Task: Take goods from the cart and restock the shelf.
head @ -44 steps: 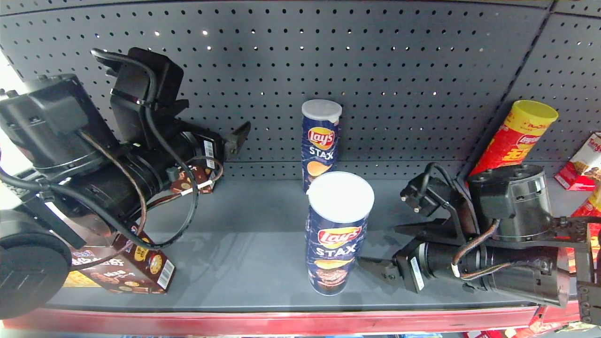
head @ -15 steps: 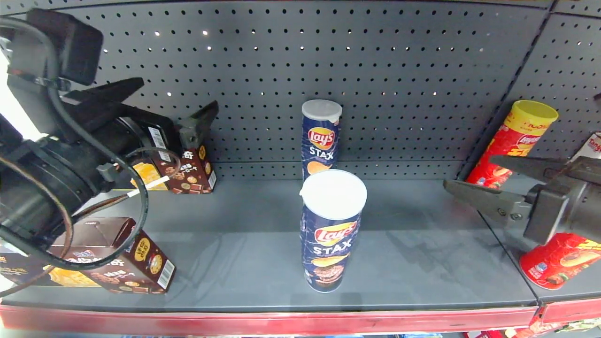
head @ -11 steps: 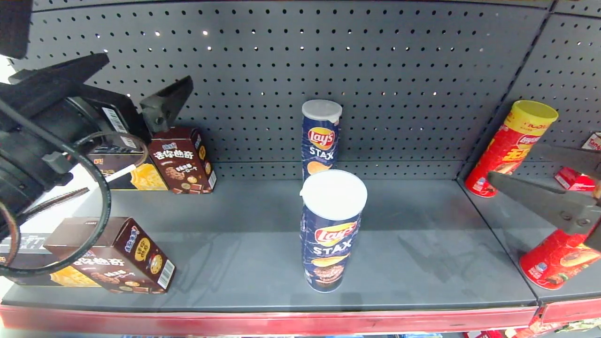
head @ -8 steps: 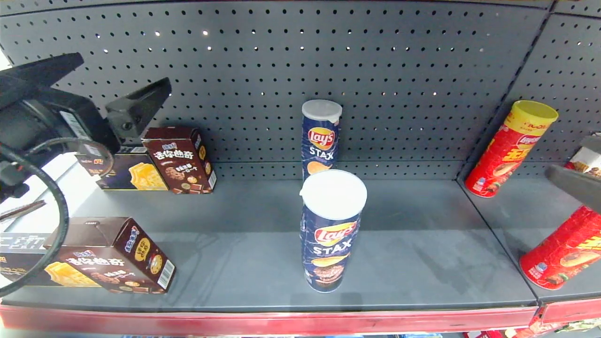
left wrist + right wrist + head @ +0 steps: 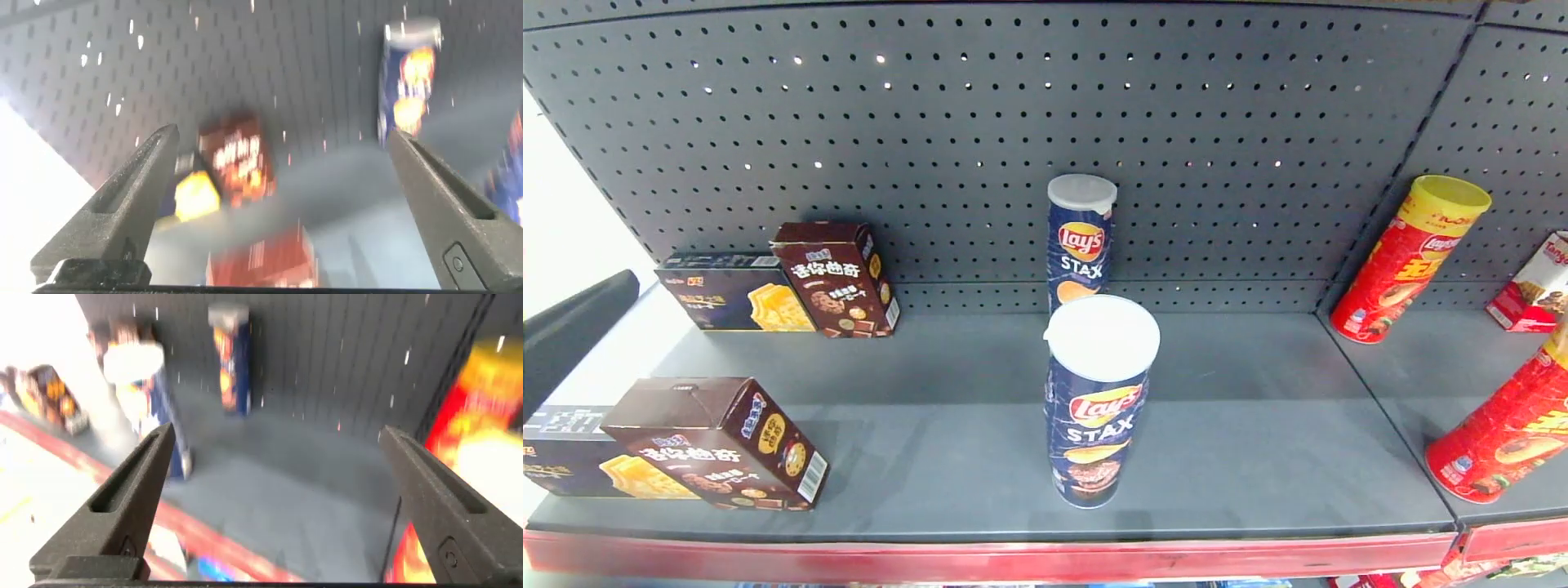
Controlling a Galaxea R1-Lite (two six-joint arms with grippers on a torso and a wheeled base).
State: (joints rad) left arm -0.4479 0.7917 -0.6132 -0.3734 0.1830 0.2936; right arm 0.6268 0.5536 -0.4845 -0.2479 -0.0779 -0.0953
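Upright at shelf (image 5: pixel 1258 441) middle: front can (image 5: pixel 1101 400). Directly behind front can, against pegboard (image 5: pixel 931 122): second can (image 5: pixel 1081 241). Left of front can: brown boxes (image 5: pixel 837 278). Right of it: red cans (image 5: pixel 1409 261). Left gripper (image 5: pixel 282 135), right gripper (image 5: pixel 278 431): spread wide, empty.

red can (image 5: pixel 1503 441): top cut off | rear can (image 5: pixel 1081 237): base hidden | dark box (image 5: pixel 556 459): cropped
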